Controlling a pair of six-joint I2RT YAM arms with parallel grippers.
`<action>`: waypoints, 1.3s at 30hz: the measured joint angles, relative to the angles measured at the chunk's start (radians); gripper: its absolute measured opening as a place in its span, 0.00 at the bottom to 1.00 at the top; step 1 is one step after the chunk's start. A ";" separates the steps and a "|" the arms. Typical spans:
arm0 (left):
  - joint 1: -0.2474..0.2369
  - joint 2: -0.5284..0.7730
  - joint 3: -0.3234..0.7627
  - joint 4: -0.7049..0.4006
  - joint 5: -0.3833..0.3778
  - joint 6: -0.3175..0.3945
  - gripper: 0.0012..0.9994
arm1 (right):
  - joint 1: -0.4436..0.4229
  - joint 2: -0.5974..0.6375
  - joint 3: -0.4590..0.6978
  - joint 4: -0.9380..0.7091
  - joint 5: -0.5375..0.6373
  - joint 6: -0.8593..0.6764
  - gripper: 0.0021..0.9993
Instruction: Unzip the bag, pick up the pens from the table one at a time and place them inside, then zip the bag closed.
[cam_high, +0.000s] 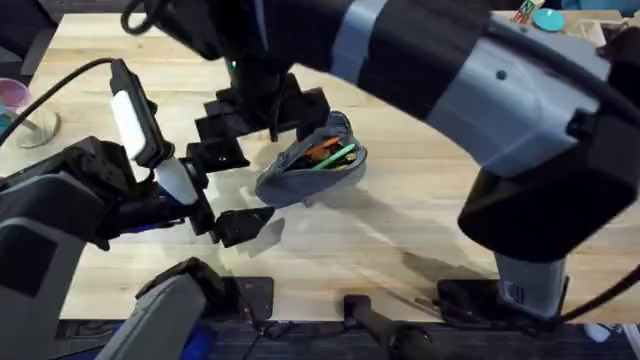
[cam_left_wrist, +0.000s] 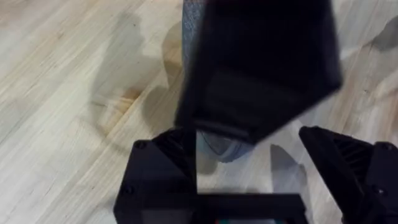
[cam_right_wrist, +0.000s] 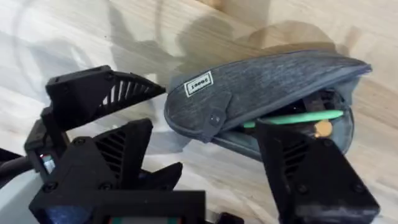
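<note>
Bag (cam_high: 310, 170) lying unzipped, two pens (cam_high: 330, 153) inside; both grippers, left (cam_high: 215, 190) and right (cam_high: 262, 112), flanking it, fingers apart.

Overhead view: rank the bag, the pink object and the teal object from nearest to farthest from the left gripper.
1. Bag: mid-table, right beside the left gripper.
2. Pink object: far left edge.
3. Teal object: top right corner.
</note>
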 joint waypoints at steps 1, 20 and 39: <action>0.000 0.000 0.000 0.000 0.000 0.000 1.00 | 0.001 0.000 -0.010 0.007 0.000 0.000 1.00; 0.000 0.000 0.000 0.000 0.000 0.000 1.00 | 0.004 0.001 -0.175 0.117 0.025 0.057 1.00; 0.000 0.000 0.000 0.000 0.000 0.000 1.00 | 0.001 0.001 -0.215 0.147 0.038 0.086 0.56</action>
